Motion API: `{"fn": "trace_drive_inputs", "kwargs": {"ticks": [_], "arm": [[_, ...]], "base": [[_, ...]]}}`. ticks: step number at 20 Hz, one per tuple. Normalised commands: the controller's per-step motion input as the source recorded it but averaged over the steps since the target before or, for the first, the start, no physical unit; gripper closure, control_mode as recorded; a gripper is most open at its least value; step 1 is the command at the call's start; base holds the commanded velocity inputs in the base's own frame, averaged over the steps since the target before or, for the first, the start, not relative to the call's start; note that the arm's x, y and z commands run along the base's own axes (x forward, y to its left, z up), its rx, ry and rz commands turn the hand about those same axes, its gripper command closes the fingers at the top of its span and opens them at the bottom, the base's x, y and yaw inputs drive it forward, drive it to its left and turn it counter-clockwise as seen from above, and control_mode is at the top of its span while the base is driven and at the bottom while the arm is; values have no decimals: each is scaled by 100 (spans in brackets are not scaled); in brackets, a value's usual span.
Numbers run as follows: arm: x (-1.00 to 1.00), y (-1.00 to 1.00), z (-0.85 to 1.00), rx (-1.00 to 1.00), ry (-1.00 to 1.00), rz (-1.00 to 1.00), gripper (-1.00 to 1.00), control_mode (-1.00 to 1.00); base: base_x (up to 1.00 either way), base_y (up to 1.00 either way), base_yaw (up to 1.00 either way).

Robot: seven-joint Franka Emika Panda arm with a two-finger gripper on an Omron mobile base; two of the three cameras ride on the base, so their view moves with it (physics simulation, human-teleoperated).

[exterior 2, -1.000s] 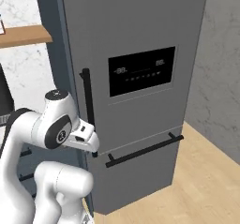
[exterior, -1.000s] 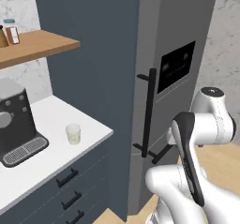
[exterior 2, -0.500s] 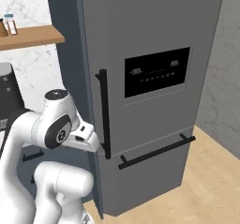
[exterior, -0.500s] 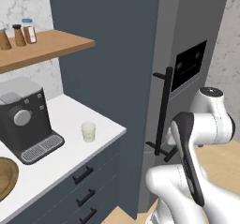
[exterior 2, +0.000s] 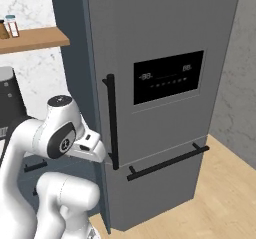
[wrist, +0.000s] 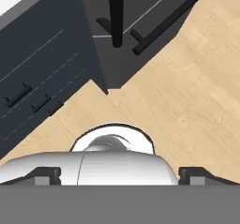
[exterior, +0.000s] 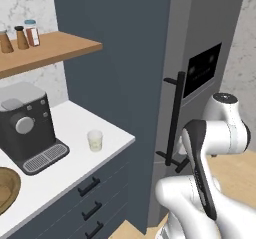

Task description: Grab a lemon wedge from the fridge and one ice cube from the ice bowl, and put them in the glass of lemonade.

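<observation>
Grey fridge, door shut; tool w/ jaws wide, empty, pointing at floor nr handle. Lemonade glass on white worktop beside coffee machine.

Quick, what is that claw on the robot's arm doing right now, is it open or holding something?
Gripper: open and empty, pointing down at the floor just short of the fridge.
</observation>
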Motion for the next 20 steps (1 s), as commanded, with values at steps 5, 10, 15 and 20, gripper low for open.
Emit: {"fn": "trace_drive_inputs", "kwargs": {"ticks": [5,10,15,20], "arm": [[10,2,0,0,-3,3,-100,-100],[41,20,4,1,-6,1,-100,-100],[45,47,80,-9,-10,0,-100,-100],[-1,-16,99,0,-18,0,-100,-100]], "base": [[5,0,0],[0,0,0],[0,0,0],[0,0,0]]}}
